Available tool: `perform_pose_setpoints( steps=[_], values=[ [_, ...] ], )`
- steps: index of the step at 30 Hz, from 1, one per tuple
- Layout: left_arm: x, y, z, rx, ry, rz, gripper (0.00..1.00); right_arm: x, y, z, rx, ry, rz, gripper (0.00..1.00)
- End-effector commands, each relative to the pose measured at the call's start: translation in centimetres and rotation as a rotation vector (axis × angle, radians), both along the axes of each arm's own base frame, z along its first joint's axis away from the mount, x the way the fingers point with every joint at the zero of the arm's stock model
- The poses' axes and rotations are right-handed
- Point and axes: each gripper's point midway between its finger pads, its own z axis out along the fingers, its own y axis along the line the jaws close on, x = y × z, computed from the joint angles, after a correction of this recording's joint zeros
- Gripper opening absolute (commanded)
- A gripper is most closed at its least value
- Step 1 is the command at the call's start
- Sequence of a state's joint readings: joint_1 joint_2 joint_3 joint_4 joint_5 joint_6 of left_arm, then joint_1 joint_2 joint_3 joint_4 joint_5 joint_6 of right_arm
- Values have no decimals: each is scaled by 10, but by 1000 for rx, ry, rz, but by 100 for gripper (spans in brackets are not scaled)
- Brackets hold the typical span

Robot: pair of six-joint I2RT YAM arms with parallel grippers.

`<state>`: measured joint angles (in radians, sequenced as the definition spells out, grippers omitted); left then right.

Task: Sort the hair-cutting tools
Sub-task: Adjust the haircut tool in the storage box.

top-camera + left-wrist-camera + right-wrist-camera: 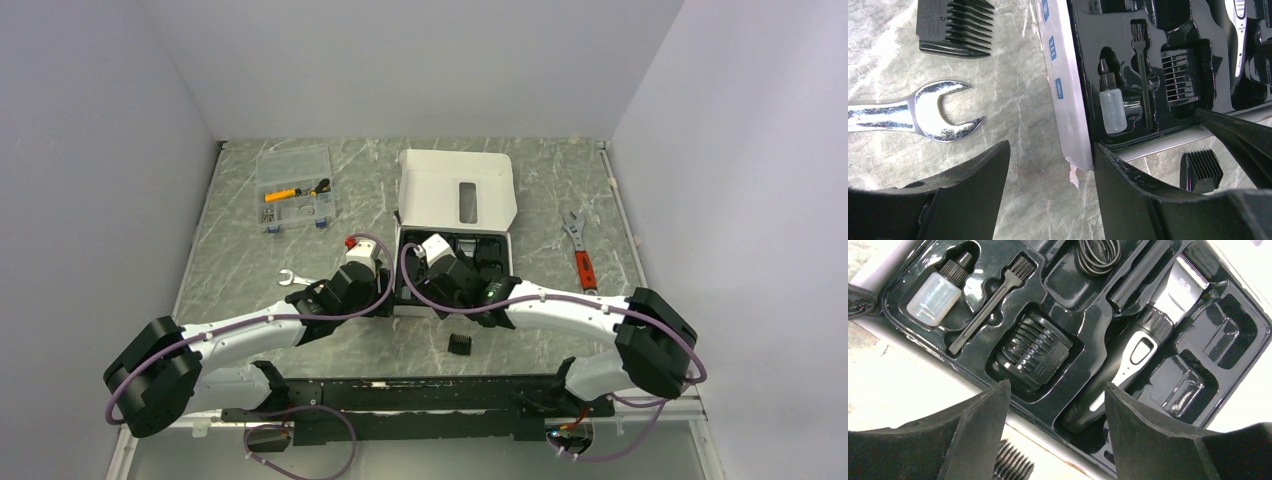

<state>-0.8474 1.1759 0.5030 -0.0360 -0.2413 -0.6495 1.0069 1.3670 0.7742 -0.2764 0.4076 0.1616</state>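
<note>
The black-and-silver clipper (1143,340) lies in its slot in the black tray (1088,360) of the open white box (455,185). One comb attachment (1035,350) sits in a recess beside it. My right gripper (1057,385) hangs open over the tray's near edge, above the clipper's tail end, holding nothing. My left gripper (1050,147) is open over the table at the box's near left corner (1075,160), its right finger (1128,190) against that corner. A loose comb attachment (955,27) lies left of the box. Another (459,343) lies in front of it.
A silver open-end wrench (923,112) lies left of the box. A red-handled wrench (580,258) lies to its right. A clear organiser case (293,188) stands at the back left. The tray also holds an oil bottle (935,297), a brush (993,305) and a coiled cord (1098,252).
</note>
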Motion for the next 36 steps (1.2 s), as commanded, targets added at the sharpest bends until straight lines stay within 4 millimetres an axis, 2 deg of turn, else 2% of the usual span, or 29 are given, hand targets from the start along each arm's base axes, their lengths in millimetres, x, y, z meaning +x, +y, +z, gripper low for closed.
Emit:
perform_pose_setpoints(
  steps=[1,4,11,21,31,36],
  values=[
    [-9,15,-14,57,39,17,67,-2,3,-12,-28,35,26,71],
    [-10,16,-14,53,38,18,67,0,4,-17,-39,40,11,70],
    [-10,15,-15,52,43,14,66,21,-13,-16,-133,-12,-145,67],
    [-10,14,-17,56,48,7,66,46,-20,7,-91,-96,-271,59],
    [-10,14,-19,63,52,4,66,55,-26,32,-47,-182,-329,55],
    [-10,13,-19,63,53,3,66,57,-28,35,-36,-192,-342,55]
  ],
)
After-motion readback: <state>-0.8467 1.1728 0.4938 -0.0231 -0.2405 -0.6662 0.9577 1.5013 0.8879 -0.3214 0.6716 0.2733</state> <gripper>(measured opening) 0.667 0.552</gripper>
